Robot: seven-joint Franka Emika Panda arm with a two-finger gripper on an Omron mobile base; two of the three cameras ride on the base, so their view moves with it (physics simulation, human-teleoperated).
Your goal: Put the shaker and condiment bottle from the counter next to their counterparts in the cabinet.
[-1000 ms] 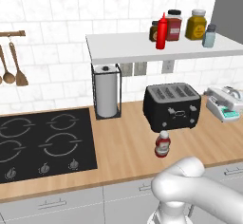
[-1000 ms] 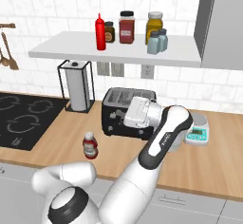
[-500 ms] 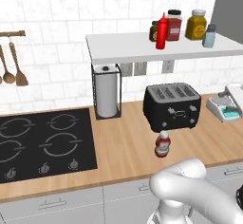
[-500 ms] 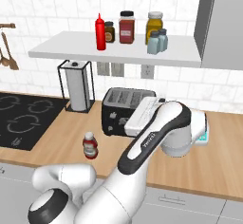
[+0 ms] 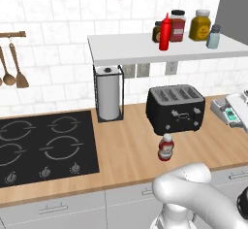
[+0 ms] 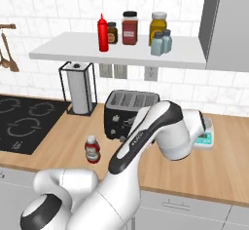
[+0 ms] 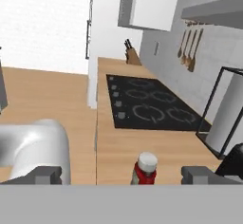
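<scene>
Two shakers: side by side on the white shelf [image 6: 73, 53], by the yellow jar [image 6: 158, 27]
Desk [image 5: 126, 150]: wooden, carrying hob [image 5: 43, 148], toaster [image 5: 175, 109]
Red bottle [image 5: 165, 147]: upright on desk, before toaster
Jaws: wide apart, holding nothing, bottle between the tips in hand view

The condiment bottle [image 5: 165, 147], short and squat, red with a white cap and a white label band, stands upright on the light-brown wooden counter [image 5: 126, 150], near its front edge, just in front of the black toaster and right of the hob. On the white wall shelf, the cabinet [image 6: 116, 51], two small pale blue-grey shakers [image 6: 161, 42] with grey caps stand upright side by side at the right end. The tall slim red squeeze bottle [image 6: 102, 33] stands upright well to their left.
</scene>
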